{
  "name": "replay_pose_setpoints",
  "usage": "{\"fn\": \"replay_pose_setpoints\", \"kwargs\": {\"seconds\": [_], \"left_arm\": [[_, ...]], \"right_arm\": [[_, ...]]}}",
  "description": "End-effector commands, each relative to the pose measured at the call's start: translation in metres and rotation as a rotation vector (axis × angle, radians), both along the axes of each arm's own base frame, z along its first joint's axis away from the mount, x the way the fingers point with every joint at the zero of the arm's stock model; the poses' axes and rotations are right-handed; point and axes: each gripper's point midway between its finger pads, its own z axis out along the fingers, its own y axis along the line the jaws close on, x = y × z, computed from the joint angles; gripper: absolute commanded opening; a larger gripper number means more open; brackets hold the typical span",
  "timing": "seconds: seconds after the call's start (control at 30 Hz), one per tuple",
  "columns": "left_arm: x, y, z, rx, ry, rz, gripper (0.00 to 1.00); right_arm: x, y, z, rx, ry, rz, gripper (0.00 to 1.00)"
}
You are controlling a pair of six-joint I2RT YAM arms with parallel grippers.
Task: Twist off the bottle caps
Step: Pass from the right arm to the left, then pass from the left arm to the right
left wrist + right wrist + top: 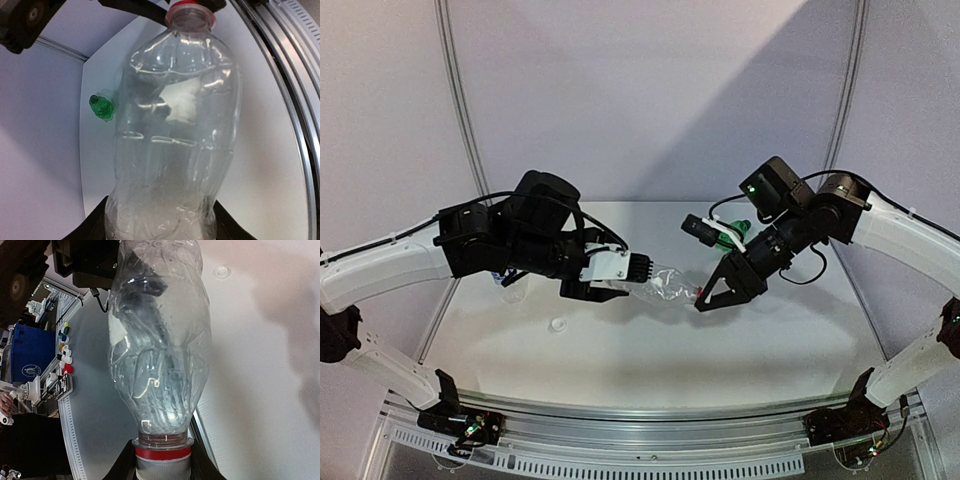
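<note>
nearest you in the top view, low left of centre, a loose white cap (558, 325) lies on the table (620, 360), well apart from both arms. the right wrist view shows it too, in its upper right corner; the left wrist view does not.

mid-frame, the clear bottle (668, 287) hangs above the table, lying nearly level between the two arms. your left gripper (642, 270) is at its base. the left wrist view alone settles the contact: the dark fingers (95, 227) lie against both sides of the base at the bottom edge, so the jaws are gripping the clear bottle. the body is crumpled and unlabelled.

your right gripper (705, 297) is at the neck end. the top view hides what it holds. the right wrist view shows it: the jaws are closed on the pale screw cap (162, 471), bottom centre, with a red ring (162, 452) just above it on the neck. the left wrist view shows only that red ring, at its top edge.

further back, a green bottle (730, 235) lies on the table behind the right gripper; the left wrist view shows it end-on at centre left.

only the right wrist view takes in the blue bin (30, 355) and a row of coloured caps (65, 350) at its left edge.
</note>
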Motion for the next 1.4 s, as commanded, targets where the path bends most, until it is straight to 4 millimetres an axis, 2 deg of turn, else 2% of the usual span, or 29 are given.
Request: {"fn": "replay_pose_setpoints", "kwargs": {"seconds": [0.0, 0.07, 0.2, 0.23, 0.27, 0.67, 0.77, 0.93, 1.07, 1.17, 1.37], "left_arm": [[-0.005, -0.008, 0.008, -0.02, -0.002, -0.023, 0.27], [-0.005, -0.007, 0.007, -0.023, 0.004, -0.009, 0.27], [-0.005, -0.008, 0.007, -0.06, 0.065, 0.034, 0.27], [-0.006, -0.009, 0.008, -0.075, 0.085, 0.044, 0.27], [-0.006, -0.01, 0.008, -0.09, 0.106, 0.057, 0.27], [-0.005, 0.0, 0.031, -0.417, 0.336, 0.225, 0.27], [-0.004, 0.003, 0.047, -0.539, 0.413, 0.252, 0.27], [0.011, 0.012, 0.075, -0.754, 0.55, 0.311, 0.27], [0.024, 0.015, 0.101, -0.915, 0.641, 0.331, 0.22], [0.026, 0.015, 0.119, -1.011, 0.717, 0.305, 0.21], [0.029, 0.014, 0.141, -1.138, 0.826, 0.252, 0.21]], "right_arm": [[0.005, -0.002, 0.014, 0.009, -0.049, -0.018, 0.28], [0.011, -0.003, 0.017, 0.0, -0.079, -0.047, 0.58], [0.022, -0.006, 0.032, 0.035, -0.174, -0.1, 0.85], [0.024, -0.009, 0.039, 0.053, -0.205, -0.118, 0.95], [0.028, -0.01, 0.043, 0.065, -0.234, -0.137, 0.98], [0.04, -0.038, 0.094, 0.265, -0.461, -0.327, 0.99], [0.043, -0.042, 0.106, 0.312, -0.502, -0.364, 0.99], [0.053, -0.046, 0.123, 0.386, -0.556, -0.441, 0.99], [0.058, -0.042, 0.132, 0.442, -0.567, -0.466, 0.99], [0.062, -0.035, 0.134, 0.469, -0.563, -0.464, 0.99], [0.068, -0.015, 0.152, 0.566, -0.545, -0.444, 0.99]]}}
